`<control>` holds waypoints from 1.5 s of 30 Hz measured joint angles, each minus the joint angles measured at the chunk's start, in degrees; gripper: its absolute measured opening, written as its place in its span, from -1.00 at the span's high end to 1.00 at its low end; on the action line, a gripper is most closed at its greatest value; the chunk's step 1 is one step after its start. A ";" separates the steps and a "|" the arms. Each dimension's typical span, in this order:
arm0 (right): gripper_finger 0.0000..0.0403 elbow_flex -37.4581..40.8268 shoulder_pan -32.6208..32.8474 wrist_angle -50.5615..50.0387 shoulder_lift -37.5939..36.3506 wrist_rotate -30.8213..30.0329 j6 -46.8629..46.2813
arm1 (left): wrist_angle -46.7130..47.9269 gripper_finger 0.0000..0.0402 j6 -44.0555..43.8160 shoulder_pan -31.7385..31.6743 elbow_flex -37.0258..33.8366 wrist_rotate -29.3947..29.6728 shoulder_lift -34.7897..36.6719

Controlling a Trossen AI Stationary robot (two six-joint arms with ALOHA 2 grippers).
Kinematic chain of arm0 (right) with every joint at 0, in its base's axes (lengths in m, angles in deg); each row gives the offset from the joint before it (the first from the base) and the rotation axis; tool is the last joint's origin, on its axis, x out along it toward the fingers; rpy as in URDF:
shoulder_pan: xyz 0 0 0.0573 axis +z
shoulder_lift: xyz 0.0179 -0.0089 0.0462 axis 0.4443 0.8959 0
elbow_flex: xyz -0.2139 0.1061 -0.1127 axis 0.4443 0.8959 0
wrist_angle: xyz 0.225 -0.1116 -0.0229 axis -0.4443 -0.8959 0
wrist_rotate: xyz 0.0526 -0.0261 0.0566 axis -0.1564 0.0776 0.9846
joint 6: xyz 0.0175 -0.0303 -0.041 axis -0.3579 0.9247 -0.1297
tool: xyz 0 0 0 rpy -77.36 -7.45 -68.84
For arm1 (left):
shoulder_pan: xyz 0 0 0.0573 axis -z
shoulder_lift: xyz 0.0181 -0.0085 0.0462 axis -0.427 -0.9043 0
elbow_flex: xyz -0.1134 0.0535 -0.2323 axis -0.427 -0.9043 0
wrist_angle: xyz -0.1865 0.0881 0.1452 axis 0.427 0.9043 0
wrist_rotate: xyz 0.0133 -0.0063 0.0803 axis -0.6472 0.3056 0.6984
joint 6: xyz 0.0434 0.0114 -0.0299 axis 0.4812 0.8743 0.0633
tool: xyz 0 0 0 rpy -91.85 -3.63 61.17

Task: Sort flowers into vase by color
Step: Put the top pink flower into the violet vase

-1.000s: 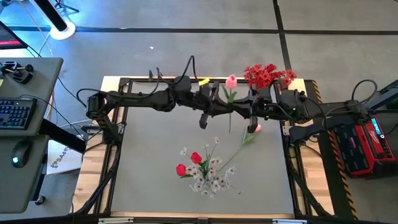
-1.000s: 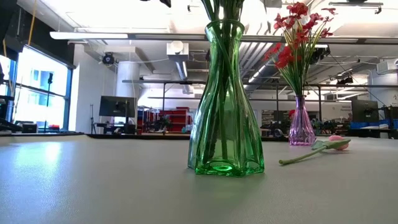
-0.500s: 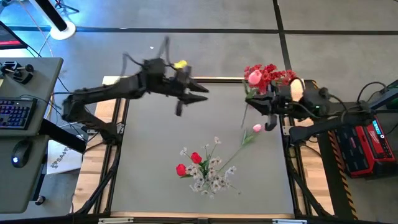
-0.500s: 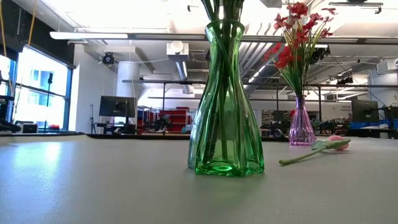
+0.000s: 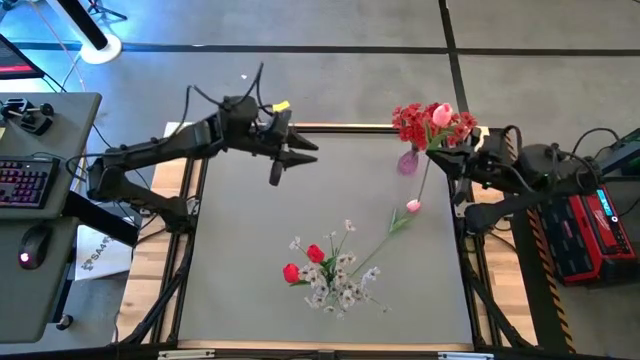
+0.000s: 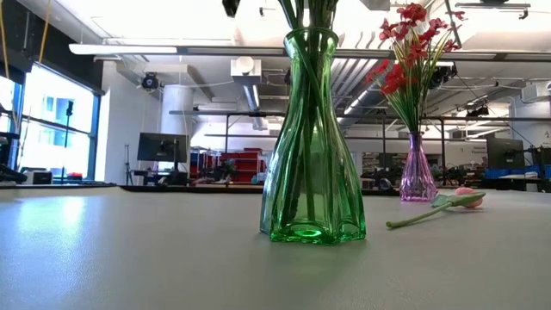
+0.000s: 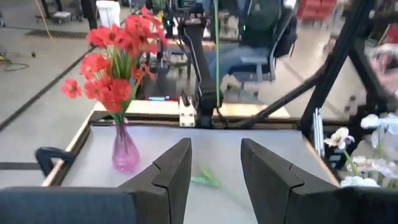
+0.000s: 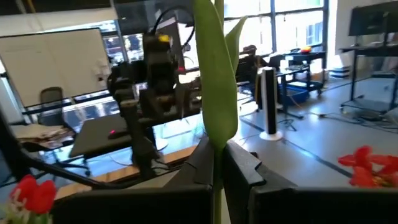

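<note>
The pink tulip on its long thin green stem [image 5: 432, 150] is pinched in the right gripper [image 5: 450, 153], whose jaws are closed on the stem; in the right wrist view stem and leaf [image 8: 214, 106] rise straight up from between them. Its blossom is up in the air, clear of the red blossom clusters [image 5: 420, 121] standing in the small pink glass vase [image 5: 407, 162] just beside those jaws, at the table's far right corner. A second pink tulip [image 5: 411, 207] lies flat on the table near them, toward the front. Farther off, at the front middle, red tulips [image 5: 302, 262] and sprays of tiny white blossoms [image 5: 340, 285] are gathered in a tall green glass vase [image 6: 308, 138].

The left gripper [image 5: 290, 160] hangs over the far left of the table, well apart from every flower, its jaws partly open and empty.

The grey table [image 5: 240, 250] has a wooden edge and a black frame. Beside it stands a desk with a keyboard [image 5: 25, 183]; beyond is an open workshop with bright windows.
</note>
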 joint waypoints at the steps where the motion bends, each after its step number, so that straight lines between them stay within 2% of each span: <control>1: 1.00 0.02 0.67 -0.18 -0.06 -1.22 0.15 | -3.05 0.36 -1.30 -0.02 -2.31 -0.06 0.57; 6: 1.00 3.40 3.99 -0.24 -0.23 -5.96 -1.04 | -16.25 0.36 -7.14 -1.11 -14.54 0.13 6.24; 10: 1.00 7.05 5.98 1.84 -0.59 -6.58 -2.57 | -17.67 0.36 -9.44 -2.20 -21.73 2.10 11.10; 16: 1.00 9.99 7.69 2.48 -2.11 -13.73 -3.91 | -18.33 0.36 -8.50 -2.60 -27.44 5.80 18.02; 21: 1.00 9.99 7.33 8.85 -2.90 -15.58 0.47 | -18.48 0.36 -8.46 -2.58 -27.98 9.68 19.71; 25: 1.00 9.97 6.49 5.79 -2.62 -14.37 2.03 | -18.96 0.36 -8.42 -2.58 -27.98 10.08 19.21; 31: 1.00 9.99 6.51 2.37 -1.81 -13.02 -9.96 | -19.42 0.36 -8.43 -2.43 -27.98 10.08 18.80; 35: 1.00 9.99 6.95 2.41 -2.09 -12.77 -8.82 | -19.38 0.36 -8.43 -2.43 -27.98 10.07 18.76; 39: 1.00 9.99 7.25 -0.99 -2.72 -16.20 -9.64 | -19.38 0.36 -8.43 -2.43 -27.98 10.08 18.76; 45: 1.00 12.58 7.45 -9.06 -2.98 -20.79 -20.15 | -19.38 0.36 -8.43 -2.43 -27.98 10.07 18.78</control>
